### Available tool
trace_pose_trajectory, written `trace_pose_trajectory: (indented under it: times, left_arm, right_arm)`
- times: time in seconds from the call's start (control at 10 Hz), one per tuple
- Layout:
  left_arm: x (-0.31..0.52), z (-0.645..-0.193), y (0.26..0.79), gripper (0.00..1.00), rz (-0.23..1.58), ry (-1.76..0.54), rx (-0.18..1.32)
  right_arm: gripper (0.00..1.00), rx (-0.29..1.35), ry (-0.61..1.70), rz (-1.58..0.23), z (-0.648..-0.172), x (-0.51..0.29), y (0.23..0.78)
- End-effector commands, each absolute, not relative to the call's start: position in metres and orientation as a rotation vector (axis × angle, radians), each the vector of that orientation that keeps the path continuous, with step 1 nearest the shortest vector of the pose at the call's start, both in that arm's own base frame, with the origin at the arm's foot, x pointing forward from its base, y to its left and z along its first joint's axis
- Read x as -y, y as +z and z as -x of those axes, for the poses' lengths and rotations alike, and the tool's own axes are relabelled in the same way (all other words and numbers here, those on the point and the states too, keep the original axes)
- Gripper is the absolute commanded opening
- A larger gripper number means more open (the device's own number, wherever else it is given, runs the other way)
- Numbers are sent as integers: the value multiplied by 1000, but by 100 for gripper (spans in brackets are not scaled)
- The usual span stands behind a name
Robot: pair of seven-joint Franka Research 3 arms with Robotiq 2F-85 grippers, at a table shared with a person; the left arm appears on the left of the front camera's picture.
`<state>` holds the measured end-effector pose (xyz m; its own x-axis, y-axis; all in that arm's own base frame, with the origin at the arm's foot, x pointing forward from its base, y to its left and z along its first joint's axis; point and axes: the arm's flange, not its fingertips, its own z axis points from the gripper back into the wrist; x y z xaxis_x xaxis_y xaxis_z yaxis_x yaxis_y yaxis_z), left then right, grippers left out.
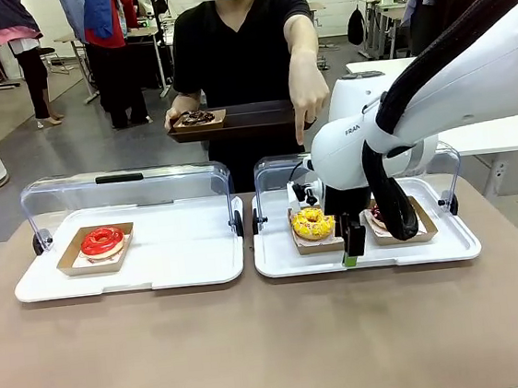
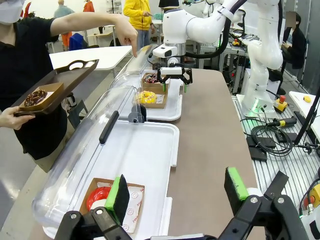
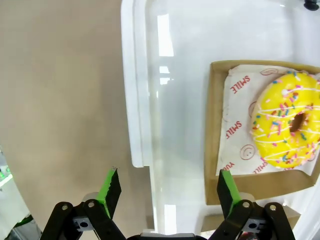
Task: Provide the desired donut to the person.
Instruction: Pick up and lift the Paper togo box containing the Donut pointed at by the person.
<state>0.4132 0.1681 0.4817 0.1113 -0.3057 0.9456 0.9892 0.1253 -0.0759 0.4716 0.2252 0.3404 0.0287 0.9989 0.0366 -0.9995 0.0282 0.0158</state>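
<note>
The person (image 1: 239,43) stands across the table and holds a dark serving tray (image 1: 251,119) with a chocolate donut (image 1: 197,118) in a cardboard boat. Their other hand (image 1: 304,96) points a finger down over the right white tray (image 1: 280,258). That tray carries a yellow sprinkled donut (image 1: 313,223) and a dark donut (image 1: 377,217) half hidden by my right arm. My right gripper (image 1: 352,243) hangs open over the tray's front edge, beside the yellow donut (image 3: 287,125). My left gripper (image 2: 176,192) is open, held up off to the left of the left tray, which has a red donut (image 2: 97,197).
The left white tray (image 1: 182,258) holds the red donut (image 1: 103,241) in its boat. Both trays have clear lids (image 1: 120,192) hinged up at the back. Brown tabletop (image 1: 256,342) lies bare in front. Bystanders and other tables stand far behind.
</note>
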Motion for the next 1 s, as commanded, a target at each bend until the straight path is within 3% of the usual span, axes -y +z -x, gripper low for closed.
trace_pose_trajectory:
  times: [0.0, 0.7, 0.8, 0.9]
  left_arm:
    - [-169, -411, 482, 100, 938, -1199, 957]
    - [-169, -411, 482, 100, 938, -1199, 957]
    - [-169, -411, 482, 100, 938, -1199, 957]
    - [-169, -411, 482, 100, 938, -1199, 957]
  right_arm:
    - [100, 21, 1559, -25, -484, -224, 339]
    - [100, 66, 1580, -68, -500, -213, 321]
    - [93, 68, 1587, -69, -500, -212, 320]
    - [41, 72, 1590, -68, -500, -211, 320]
